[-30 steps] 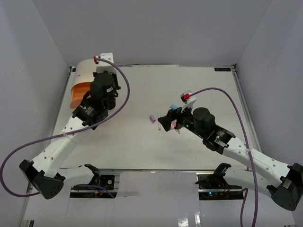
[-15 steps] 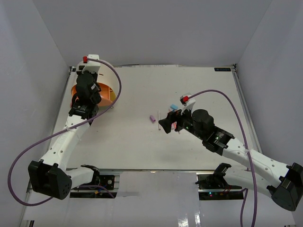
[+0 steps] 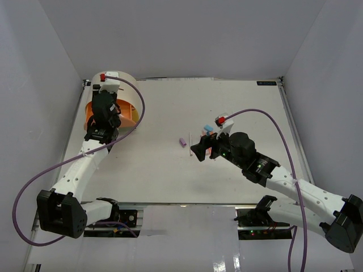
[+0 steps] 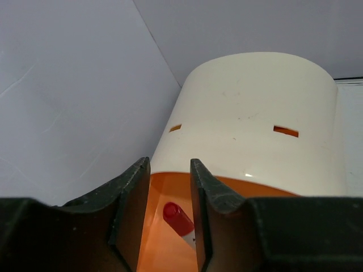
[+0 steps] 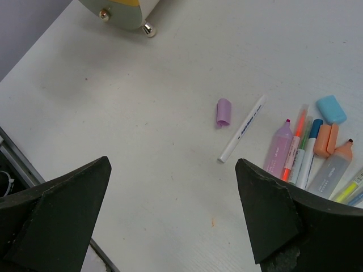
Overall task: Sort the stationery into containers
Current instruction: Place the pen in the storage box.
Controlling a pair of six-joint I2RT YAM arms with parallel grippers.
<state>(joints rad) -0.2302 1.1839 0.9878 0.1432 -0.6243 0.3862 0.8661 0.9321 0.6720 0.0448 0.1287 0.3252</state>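
The beige half-cylinder cabinet (image 3: pixel 126 79) stands at the far left, with its orange top drawer (image 3: pixel 129 112) pulled out. My left gripper (image 3: pixel 104 102) hangs over that drawer, its jaws a little apart and empty (image 4: pixel 170 165). Between them a red-capped marker (image 4: pixel 178 219) lies in the orange drawer (image 4: pixel 159 238). My right gripper (image 3: pixel 205 144) is wide open above the table (image 5: pixel 173 164). Ahead of it lie a purple block (image 5: pixel 223 111), a white pen (image 5: pixel 243 136), a purple highlighter (image 5: pixel 278 147), a blue block (image 5: pixel 331 109) and an orange block (image 5: pixel 324 140).
The cabinet's grey-green bottom drawer (image 5: pixel 122 11) with small round knobs (image 5: pixel 148 29) shows at the top of the right wrist view. A grey marker (image 5: pixel 332 167) and more thin pens lie at the right edge. White walls close in the table on three sides.
My left arm swung left and slightly down from the cabinet's right side to above the orange drawer. My right gripper shifted slightly nearer and stays open.
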